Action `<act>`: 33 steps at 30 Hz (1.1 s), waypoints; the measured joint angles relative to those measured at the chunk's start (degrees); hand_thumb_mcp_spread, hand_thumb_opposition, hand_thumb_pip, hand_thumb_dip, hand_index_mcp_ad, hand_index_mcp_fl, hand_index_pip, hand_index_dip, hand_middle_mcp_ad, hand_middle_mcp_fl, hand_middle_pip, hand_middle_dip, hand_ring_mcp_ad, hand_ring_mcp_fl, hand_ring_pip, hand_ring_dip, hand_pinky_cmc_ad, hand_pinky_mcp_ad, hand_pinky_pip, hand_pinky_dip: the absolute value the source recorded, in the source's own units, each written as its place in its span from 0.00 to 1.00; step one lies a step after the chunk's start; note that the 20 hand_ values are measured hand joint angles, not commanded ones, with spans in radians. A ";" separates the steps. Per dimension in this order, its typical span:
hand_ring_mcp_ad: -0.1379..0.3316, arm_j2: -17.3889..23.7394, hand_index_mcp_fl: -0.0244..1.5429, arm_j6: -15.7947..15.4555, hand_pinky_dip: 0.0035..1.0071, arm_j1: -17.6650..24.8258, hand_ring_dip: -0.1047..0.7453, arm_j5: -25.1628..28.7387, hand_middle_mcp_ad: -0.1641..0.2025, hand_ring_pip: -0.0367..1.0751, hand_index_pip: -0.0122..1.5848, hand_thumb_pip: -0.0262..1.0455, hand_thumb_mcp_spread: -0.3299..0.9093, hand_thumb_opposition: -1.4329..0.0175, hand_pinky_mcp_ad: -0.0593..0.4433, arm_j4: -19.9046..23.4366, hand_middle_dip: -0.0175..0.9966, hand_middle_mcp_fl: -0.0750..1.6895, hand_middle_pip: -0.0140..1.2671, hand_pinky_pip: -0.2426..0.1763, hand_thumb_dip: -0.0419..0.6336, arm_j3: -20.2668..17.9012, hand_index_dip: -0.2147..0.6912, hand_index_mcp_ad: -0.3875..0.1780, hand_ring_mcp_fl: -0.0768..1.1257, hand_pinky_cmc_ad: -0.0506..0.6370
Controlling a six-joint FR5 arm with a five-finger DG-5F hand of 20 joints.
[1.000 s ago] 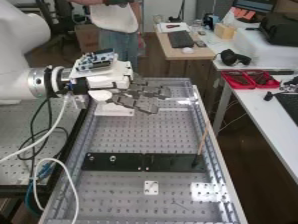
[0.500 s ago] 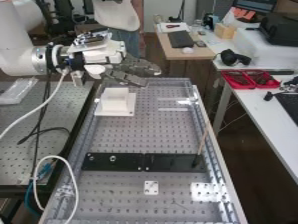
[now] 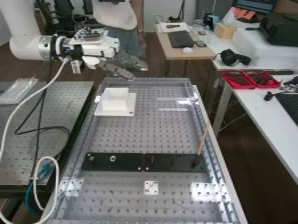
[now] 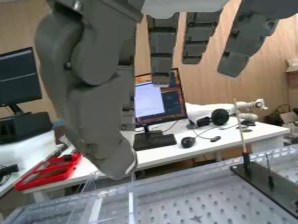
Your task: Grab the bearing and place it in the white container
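Your hand (image 3: 122,65) is hanging near the bench (image 3: 140,135)'s far end, apart from the white container (image 3: 115,104), its fingers extending and the thumb standing well away from them, with nothing between. You are looking at a small round metal piece (image 3: 113,158) lying on the black plate (image 3: 126,162), possibly the bearing; at this size you can't be certain, nor can you tell what the container is holding.

If that is your bearing, you are probably handling something hard and stiff, dense for its size yet light for this hand, with a smooth, perhaps oily rim that is likely to be slipping under a skewed grip. You'd best be taking it by the outer ring, thumb opposing fingertips across its width, leaving the bore and faces alone. If it is sitting on a pin, you should be lifting straight up, since tilting may be binding it. Squeezing hard isn't risking a crush so much as squirting it loose.
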 joint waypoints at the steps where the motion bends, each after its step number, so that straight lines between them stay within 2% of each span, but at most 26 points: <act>1: 0.54 0.03 0.55 0.22 0.18 0.45 0.23 0.47 0.62 0.14 0.65 0.49 0.70 0.26 0.67 -0.14 0.22 0.18 0.10 0.63 0.55 -0.10 0.48 0.42 0.08 0.57; 7: 0.54 0.49 0.55 2.10 0.18 3.95 0.23 3.00 0.62 0.14 0.65 0.49 0.70 0.26 0.68 -0.15 0.22 0.18 0.10 0.63 0.55 -2.35 0.48 0.42 0.08 0.57; 14: 0.54 -0.55 0.55 4.76 0.18 5.79 0.23 3.21 0.62 0.14 0.65 0.49 0.70 0.26 0.68 2.49 0.22 0.18 0.10 0.63 0.55 -4.93 0.48 0.42 0.08 0.57; 21: 0.54 -4.28 0.55 6.39 0.18 7.01 0.23 2.82 0.63 0.14 0.65 0.49 0.70 0.26 0.68 5.13 0.22 0.19 0.10 0.63 0.55 -5.88 0.48 0.42 0.08 0.57; 24: 0.54 -7.01 0.55 8.01 0.18 7.36 0.23 2.73 0.62 0.14 0.65 0.49 0.70 0.26 0.67 5.99 0.24 0.19 0.11 0.63 0.55 -6.05 0.48 0.42 0.08 0.57; 30: 0.54 -10.97 0.55 11.13 0.18 7.70 0.23 3.01 0.62 0.14 0.65 0.49 0.70 0.26 0.68 6.35 0.24 0.19 0.11 0.63 0.55 -6.06 0.48 0.42 0.08 0.57; 33: 0.54 -11.62 0.54 11.99 0.18 7.67 0.23 3.02 0.62 0.14 0.65 0.49 0.69 0.25 0.67 5.69 0.24 0.19 0.11 0.63 0.55 -5.86 0.47 0.42 0.08 0.57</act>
